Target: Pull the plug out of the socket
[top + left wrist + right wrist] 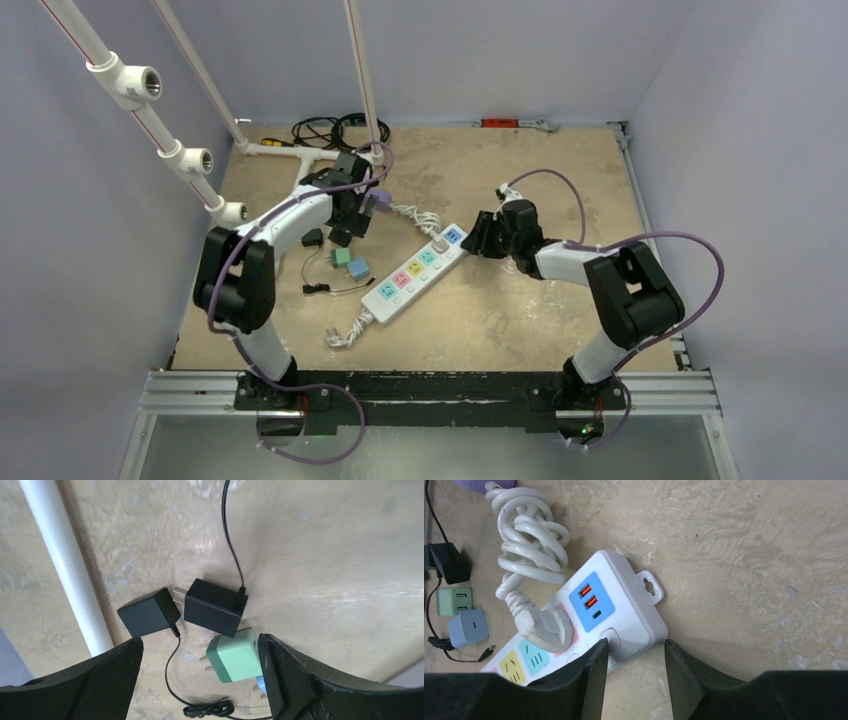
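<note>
The plug (546,630) is the white moulded one seated in the pink outlet of the power strip (624,595), just beside the blue USB panel, towards the strip's far right end; its thick white cord (526,540) lies coiled on the counter (749,555) just beyond.

I judge the plug hard, smooth and a little slippery, light in itself but held firmly by its pins; the cord looks stiff and springy, so I would not pull on that. I would take the plug by the two flat sides of its body and draw it straight up; the strip looks light and would likely lift with it unless pinned.

My right tool (635,645) is open at the strip's end corner, one finger on each side, as far as I can see. My left tool (199,642) is released, wide apart over a green adapter (235,655) and two black ones, holding nothing.

The right wrist and top views show the plug seated and the right tool at the strip; the left wrist view shows no strip at all. The top view alone shows that the left tool is well to the left of the plug.
</note>
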`<action>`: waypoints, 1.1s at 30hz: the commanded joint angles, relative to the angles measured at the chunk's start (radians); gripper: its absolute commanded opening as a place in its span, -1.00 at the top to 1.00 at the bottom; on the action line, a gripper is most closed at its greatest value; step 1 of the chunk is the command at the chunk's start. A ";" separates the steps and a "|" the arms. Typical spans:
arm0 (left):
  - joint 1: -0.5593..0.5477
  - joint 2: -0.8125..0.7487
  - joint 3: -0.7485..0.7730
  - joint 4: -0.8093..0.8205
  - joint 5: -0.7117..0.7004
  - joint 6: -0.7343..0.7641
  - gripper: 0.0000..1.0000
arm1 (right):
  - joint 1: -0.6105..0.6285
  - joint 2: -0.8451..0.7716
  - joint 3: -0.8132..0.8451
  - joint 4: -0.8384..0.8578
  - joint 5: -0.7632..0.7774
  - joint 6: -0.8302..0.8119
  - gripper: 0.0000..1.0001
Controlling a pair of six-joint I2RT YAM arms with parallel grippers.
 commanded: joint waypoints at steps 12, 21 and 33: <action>-0.081 -0.314 -0.311 0.322 0.635 -0.088 -0.70 | 0.006 -0.372 -0.152 0.000 0.031 -0.094 -0.23; -0.098 -0.447 -0.355 0.419 0.553 -0.119 -0.68 | 0.220 -0.341 0.028 -0.110 0.188 -0.239 -0.41; -0.109 -0.457 -0.379 0.455 0.584 -0.142 -0.68 | 0.388 -0.002 0.282 -0.276 0.584 -0.272 -0.13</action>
